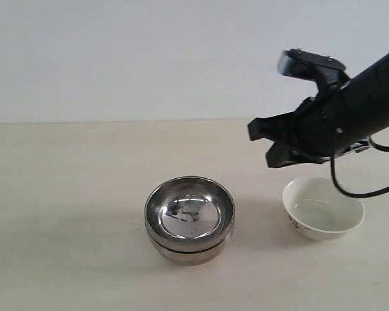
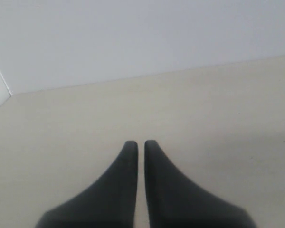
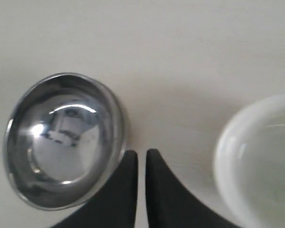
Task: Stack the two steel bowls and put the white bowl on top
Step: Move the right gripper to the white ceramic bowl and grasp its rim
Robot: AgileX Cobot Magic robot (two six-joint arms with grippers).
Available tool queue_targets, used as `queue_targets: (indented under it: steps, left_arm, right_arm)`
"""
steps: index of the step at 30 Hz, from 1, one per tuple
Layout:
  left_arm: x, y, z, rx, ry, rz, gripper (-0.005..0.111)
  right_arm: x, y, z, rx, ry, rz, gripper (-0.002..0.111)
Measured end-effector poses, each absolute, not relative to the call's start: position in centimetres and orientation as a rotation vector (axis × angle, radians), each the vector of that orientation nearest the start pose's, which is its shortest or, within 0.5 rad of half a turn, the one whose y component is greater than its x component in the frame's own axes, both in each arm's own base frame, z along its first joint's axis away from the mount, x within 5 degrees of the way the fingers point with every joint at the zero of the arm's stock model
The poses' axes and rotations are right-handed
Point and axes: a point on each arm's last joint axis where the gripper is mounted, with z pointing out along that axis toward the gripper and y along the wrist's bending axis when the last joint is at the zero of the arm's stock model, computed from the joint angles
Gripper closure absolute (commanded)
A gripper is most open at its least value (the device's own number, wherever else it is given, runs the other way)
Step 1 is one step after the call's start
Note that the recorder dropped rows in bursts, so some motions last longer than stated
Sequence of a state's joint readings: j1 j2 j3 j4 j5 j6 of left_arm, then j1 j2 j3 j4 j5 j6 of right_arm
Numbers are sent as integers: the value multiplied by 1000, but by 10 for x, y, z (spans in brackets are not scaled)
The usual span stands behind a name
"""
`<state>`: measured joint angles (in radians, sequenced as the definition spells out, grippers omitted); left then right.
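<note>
The two steel bowls [image 1: 189, 217] stand nested as one stack in the middle of the table; a seam shows between the upper rim and the lower bowl. The right wrist view shows the top steel bowl [image 3: 61, 142] from above. The white bowl [image 1: 323, 208] sits upright and empty on the table to the right of the stack, with a gap between them. My right gripper [image 1: 260, 144] hangs in the air above that gap, shut with nothing in it [image 3: 141, 152]. The white bowl [image 3: 256, 161] lies to one side of its fingers. My left gripper [image 2: 140, 142] is shut and empty over bare table.
The light tabletop [image 1: 65, 194] spreads wide to the left of the stack and ends at a pale wall [image 1: 117, 58] at the back. A black cable [image 1: 369, 189] droops from the right arm over the white bowl's far side.
</note>
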<state>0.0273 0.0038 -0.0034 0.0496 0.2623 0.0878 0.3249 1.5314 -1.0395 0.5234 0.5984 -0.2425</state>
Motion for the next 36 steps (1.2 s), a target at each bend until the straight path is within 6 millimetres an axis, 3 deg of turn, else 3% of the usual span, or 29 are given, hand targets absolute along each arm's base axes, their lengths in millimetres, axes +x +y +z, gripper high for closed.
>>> queue_targets:
  steps: [5, 7, 14, 18, 25, 31, 33, 35, 36]
  left_arm:
    - [55, 3, 190, 85, 1746, 131, 103]
    - [55, 3, 190, 85, 1746, 131, 103]
    - [55, 3, 190, 85, 1746, 131, 103]
    - [55, 3, 190, 85, 1746, 131, 103]
    - [55, 3, 190, 85, 1746, 131, 103]
    - [55, 3, 190, 85, 1746, 131, 103]
    - [55, 3, 190, 85, 1746, 131, 103]
    - [55, 3, 190, 85, 1746, 131, 103]
    - [55, 3, 190, 85, 1746, 131, 103]
  right_arm:
    - [302, 93, 254, -187, 2574, 446, 66]
    - [304, 83, 253, -154, 2589, 387, 62]
    - [309, 70, 241, -87, 2647, 236, 62]
    - [315, 69, 225, -67, 2691, 200, 62]
    - [331, 33, 191, 52, 2775, 150, 62]
    - [340, 33, 165, 55, 2810, 176, 62]
    - [342, 34, 155, 68, 2830, 188, 65]
    - [343, 34, 146, 74, 2852, 191, 84]
    - [343, 34, 143, 74, 2859, 190, 99]
